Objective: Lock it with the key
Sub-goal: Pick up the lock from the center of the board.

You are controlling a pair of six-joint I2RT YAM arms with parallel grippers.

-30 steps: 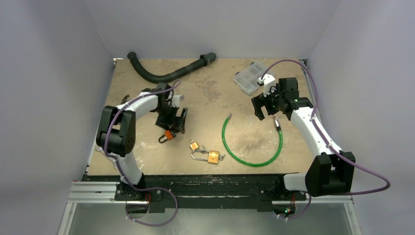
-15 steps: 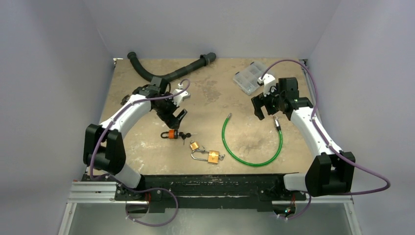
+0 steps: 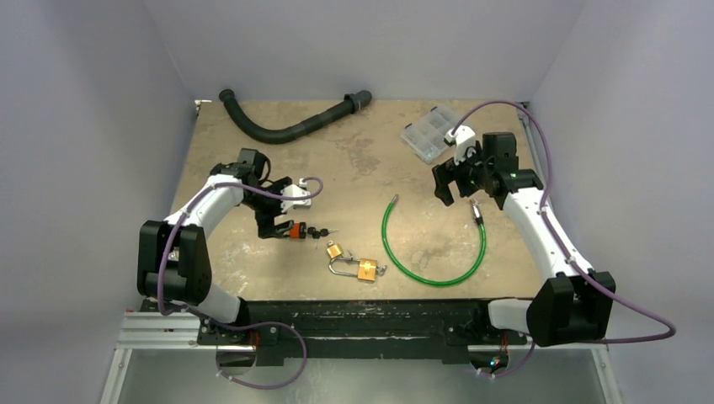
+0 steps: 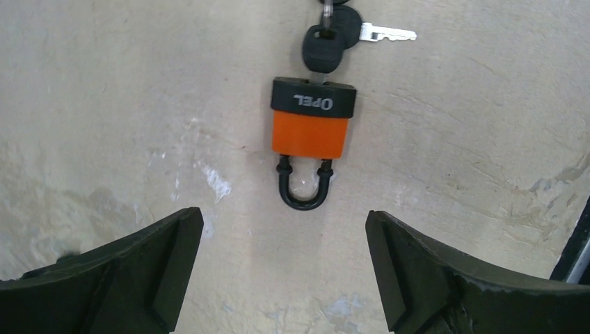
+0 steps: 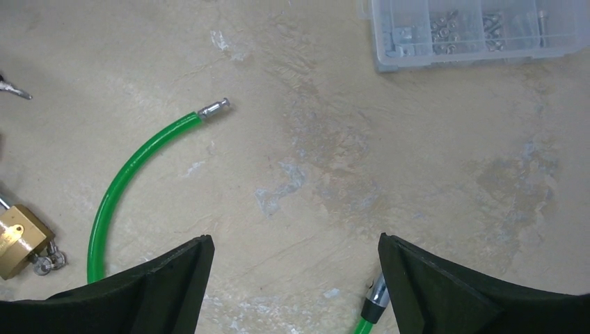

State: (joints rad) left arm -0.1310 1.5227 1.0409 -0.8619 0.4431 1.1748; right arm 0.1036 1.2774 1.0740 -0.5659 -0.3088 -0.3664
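Lowering the left gripper point(image 4: 284, 229), jaws apart, onto the orange padlock point(image 4: 309, 132) at its 12 o'clock looks right: clamp the body, leave the keys point(image 4: 332, 33) beyond free for the wide-open right gripper point(image 5: 292, 254), though the shackle point(image 4: 304, 196) may already be seated.

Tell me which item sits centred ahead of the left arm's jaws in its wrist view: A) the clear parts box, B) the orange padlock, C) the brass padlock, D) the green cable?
B: the left wrist view shows the orange padlock lying on the table framed between the open jaws, shackle nearest the camera, keys at its far end.
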